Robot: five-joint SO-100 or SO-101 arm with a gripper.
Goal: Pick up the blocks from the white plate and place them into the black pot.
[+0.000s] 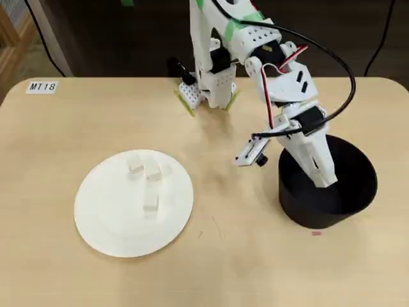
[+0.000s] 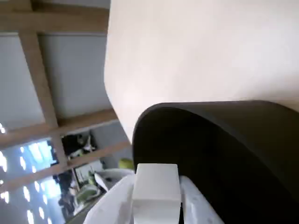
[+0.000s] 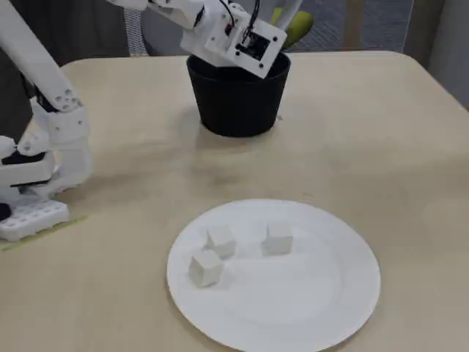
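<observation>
Wrist view | end effector [image 2: 156, 205] clamps block [image 2: 156, 189], flat face up, over black pot [image 2: 233, 154] | 3 blocks on white plate [image 3: 330, 308]

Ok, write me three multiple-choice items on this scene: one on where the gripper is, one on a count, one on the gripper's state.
1. Where is the white two-finger gripper?
A. Over the round white plate
B. At the mouth of the matte black round pot
C. Resting on the bare table

2. How many small white cubes lie on the round white plate?
A. Three
B. One
C. Five

3. What is the gripper doing?
A. Open and empty
B. Shut on nothing
C. Shut on a small white cube

Answers:
1 B: the overhead view shows its tip over the matte black round pot.
2 A: three cubes show in the fixed view.
3 C: the wrist view shows a held white cube between the fingers.
</observation>
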